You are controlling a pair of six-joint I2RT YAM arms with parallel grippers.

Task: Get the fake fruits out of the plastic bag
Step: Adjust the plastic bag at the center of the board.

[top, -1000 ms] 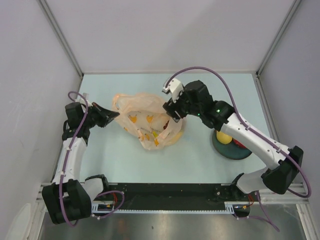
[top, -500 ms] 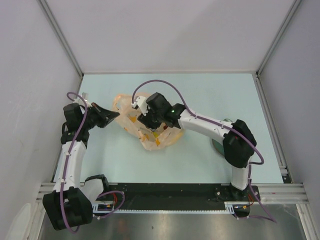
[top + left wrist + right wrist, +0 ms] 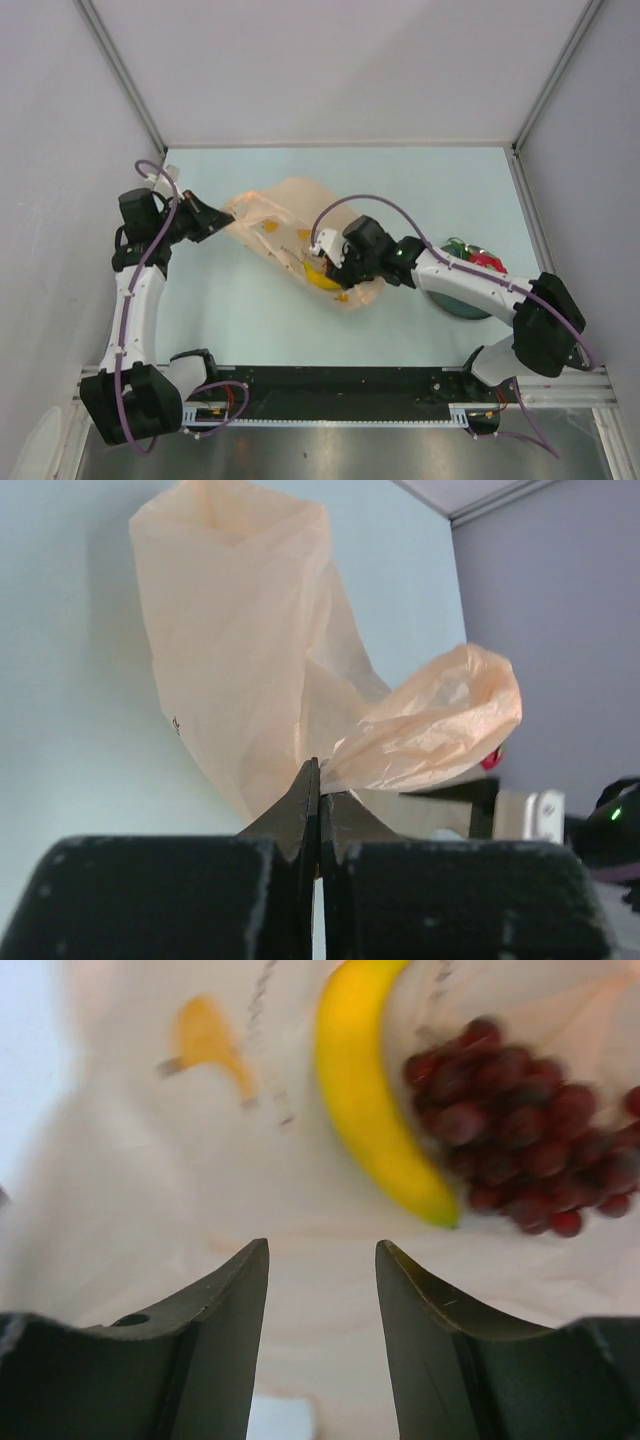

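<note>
The peach-orange plastic bag [image 3: 285, 222] lies stretched out across the table's middle. My left gripper [image 3: 218, 221] is shut on the bag's left edge; in the left wrist view the jaws [image 3: 320, 772] pinch a fold of the bag [image 3: 240, 650]. My right gripper [image 3: 328, 266] is open at the bag's lower right part. In the right wrist view its open jaws [image 3: 322, 1252] hover over bag film, with a yellow banana [image 3: 368, 1100] and a dark red grape bunch [image 3: 520, 1130] just ahead. The banana [image 3: 322, 280] shows from above.
A dark round plate [image 3: 455, 302] stands at the right, partly under my right arm, with a red and green fruit piece [image 3: 480, 258] on it. A printed banana picture [image 3: 205, 1035] shows on the bag. Walls enclose the table on three sides.
My right arm lowered its open gripper to the banana. My left gripper kept hold of the bag edge.
</note>
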